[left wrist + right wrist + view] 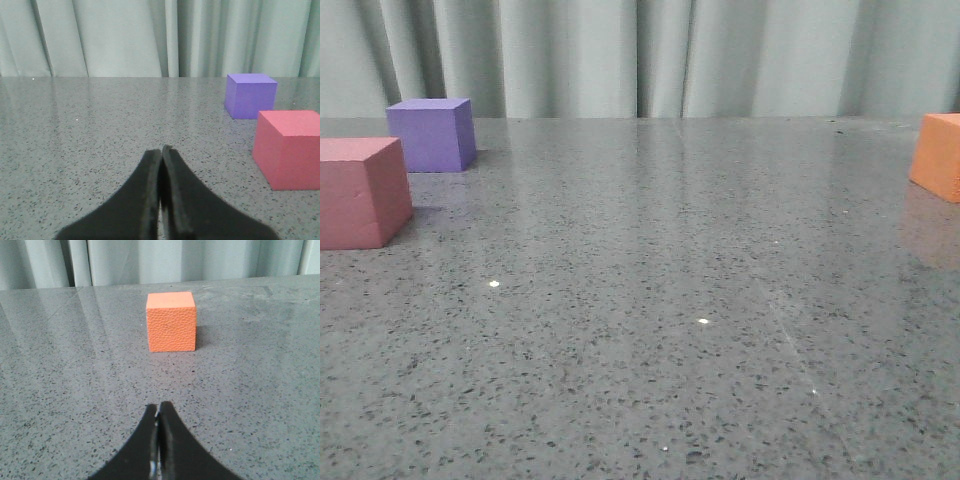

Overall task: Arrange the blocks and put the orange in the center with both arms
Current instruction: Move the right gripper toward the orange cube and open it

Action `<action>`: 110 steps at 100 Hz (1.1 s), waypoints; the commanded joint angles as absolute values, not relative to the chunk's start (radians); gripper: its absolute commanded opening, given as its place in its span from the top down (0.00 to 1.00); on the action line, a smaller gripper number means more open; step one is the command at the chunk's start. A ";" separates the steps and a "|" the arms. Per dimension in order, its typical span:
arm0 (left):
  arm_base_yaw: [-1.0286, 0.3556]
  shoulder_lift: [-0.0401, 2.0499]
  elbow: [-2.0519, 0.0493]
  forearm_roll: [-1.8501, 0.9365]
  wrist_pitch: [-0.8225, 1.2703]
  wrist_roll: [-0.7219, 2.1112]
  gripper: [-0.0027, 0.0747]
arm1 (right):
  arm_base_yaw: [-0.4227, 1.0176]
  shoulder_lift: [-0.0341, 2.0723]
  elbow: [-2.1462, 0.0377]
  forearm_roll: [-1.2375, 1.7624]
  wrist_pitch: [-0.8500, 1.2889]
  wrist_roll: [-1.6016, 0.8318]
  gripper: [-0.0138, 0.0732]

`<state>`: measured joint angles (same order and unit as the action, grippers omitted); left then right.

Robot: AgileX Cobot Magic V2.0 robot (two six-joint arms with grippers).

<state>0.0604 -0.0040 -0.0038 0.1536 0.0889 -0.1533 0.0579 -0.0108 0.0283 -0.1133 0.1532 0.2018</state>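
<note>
Our left end effector (161, 152) and right end effector (159, 407) are both pressed together, holding nothing. The orange cube (938, 155) sits at the surface's (660, 300) right edge; purple cube (432, 133) and pink-red cube (360, 192) far left, the middle between them open.

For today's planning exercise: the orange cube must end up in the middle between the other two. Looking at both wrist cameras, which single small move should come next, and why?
Probably open the right gripper. Its fingers are pressed together, empty, and the orange cube sits straight ahead of it, untouched, at the table's far right edge. The purple cube and pink-red cube stand at the left.
</note>
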 commanded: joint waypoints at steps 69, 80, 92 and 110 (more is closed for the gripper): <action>0.062 -0.037 0.050 0.146 0.011 -0.157 0.99 | 0.053 -0.035 0.009 -0.117 -0.074 0.193 0.92; 0.062 -0.037 0.050 0.146 0.011 -0.157 0.99 | 0.056 -0.009 -0.067 -0.117 -0.037 0.194 0.92; 0.062 -0.037 0.050 0.146 0.011 -0.157 0.99 | 0.056 0.110 -0.284 -0.117 0.195 0.194 0.92; 0.062 -0.037 0.050 0.146 0.011 -0.157 0.99 | 0.056 0.422 -0.622 -0.116 0.487 0.194 0.92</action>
